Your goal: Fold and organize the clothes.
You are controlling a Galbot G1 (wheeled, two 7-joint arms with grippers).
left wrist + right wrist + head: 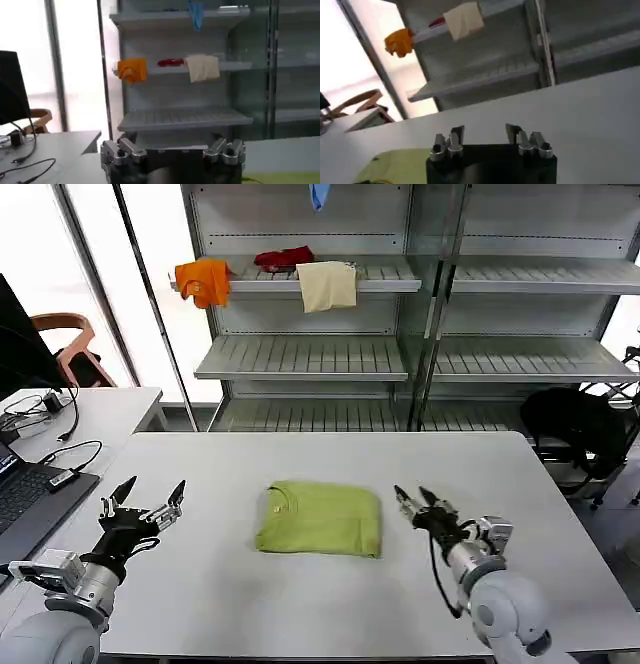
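The clothes are one lime-green T-shirt (320, 519), folded into a neat rectangle in the middle of the white table (330, 459), its collar toward the left. My left gripper (150, 496) hovers open to the shirt's left, a hand's width away, with nothing between its fingers. On the shirt's other side my right gripper (413, 497) is open too, its tips close to the shirt's edge and holding nothing. A corner of the green shirt (395, 167) lies beside the right gripper (485, 131) in the right wrist view, and the left gripper (172, 145) points at the shelves in the left wrist view.
Grey shelving (310, 359) stands behind the table, with an orange cloth (203, 281), a red cloth (283, 257) and a cream cloth (327, 284) on its upper shelf. A side desk with a laptop (30, 494) and cables is at the left. A dark bag (575, 429) sits at the right.
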